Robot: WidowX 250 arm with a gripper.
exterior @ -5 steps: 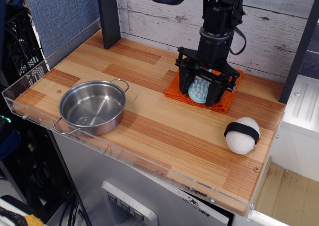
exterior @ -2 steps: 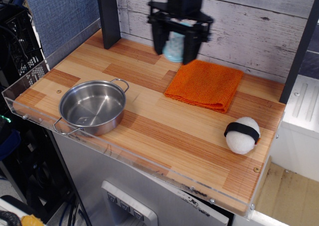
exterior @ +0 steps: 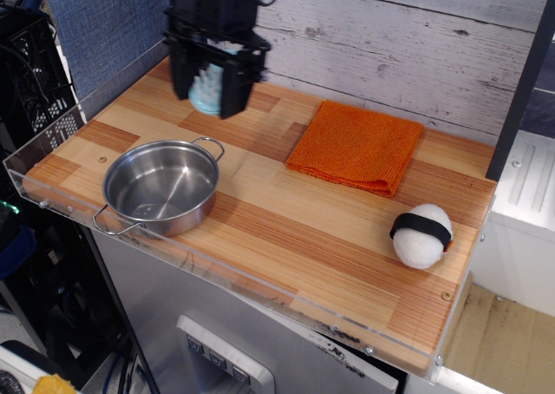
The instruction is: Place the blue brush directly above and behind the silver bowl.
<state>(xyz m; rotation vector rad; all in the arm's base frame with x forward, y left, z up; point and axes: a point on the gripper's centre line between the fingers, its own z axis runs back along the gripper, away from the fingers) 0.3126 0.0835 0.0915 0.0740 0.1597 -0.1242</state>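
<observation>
Here, my hand [exterior: 206,97] hung at the back left of the wooden surface [exterior: 286,229], its two dark fingers [exterior: 232,88] pointing down and closed on the blue brush [exterior: 206,92], which showed pale blue between them. I held the brush clear of the wood, up in the air, with its round body facing the camera and most of its outline covered by my fingers; I could not make out the handle. Below and in front of my hand sat the silver bowl [exterior: 162,187], upright on the left part of the surface, shiny inside, with one wire loop handle toward the back right and the other toward the front left. The brush and the bowl were apart, the brush above the boards just behind the bowl's far rim. To the right of my hand lay the orange cloth [exterior: 357,146], folded flat against the back part of the surface, bare on top. Farther right and nearer the front edge rested the white ball with a black band [exterior: 422,235], well apart from the cloth and from the bowl. A clear plastic lip [exterior: 217,277] ran along the front edge, and a whitewashed plank wall [exterior: 408,47] stood behind the surface.
</observation>
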